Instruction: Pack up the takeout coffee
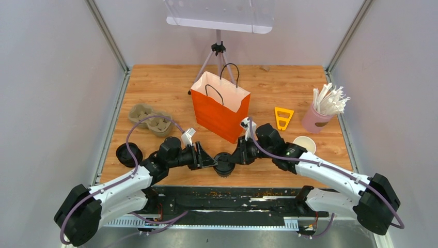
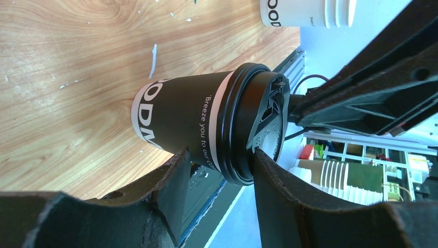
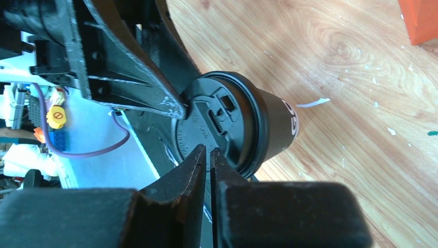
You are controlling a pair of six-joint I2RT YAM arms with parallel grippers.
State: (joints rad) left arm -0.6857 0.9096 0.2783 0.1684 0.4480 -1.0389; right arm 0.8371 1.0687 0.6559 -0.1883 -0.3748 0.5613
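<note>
**Status.** The lidded coffee cup [image 1: 223, 165] stands upright at the near edge of the table [image 1: 155, 82], about midway along that edge. It is in front of the orange paper bag [image 1: 219, 111], which stands open-mouthed at mid-table. Both arms meet at this cup.

The left gripper [image 2: 221, 153] has its fingers spread, one above the other. The upper finger lies against the top of the black lid [image 2: 258, 119], and the lower finger sits beside the cup wall below the lid rim. No clamping is evident. The right gripper [image 3: 209, 153] has its fingers pressed together with nothing between them, tips at the lid's edge.

**Step in hand (judged).** Seating the lid before transfer to the bag.

**Procedure.**
1. Press at the lid rim rather than the centre panel, which is likely to flex.
2. Keep the cup vertical. Brace the wall on the opposite side so the base does not slide off the near edge.
3. For the lift, grip across the cup wall just under the rim. Close lightly, since a paper wall probably dents.
4. Move the right gripper clear first, because the two arms are crowded here.
5. Enter the bag from above, between the cord handles [image 1: 231, 70]. The bag looks light and may tip if brushed.

**Outstanding.** A stack of black lids stands toward the near-left corner and an open white cup [image 1: 304, 143] toward the right edge. Neither is packed yet.
</note>
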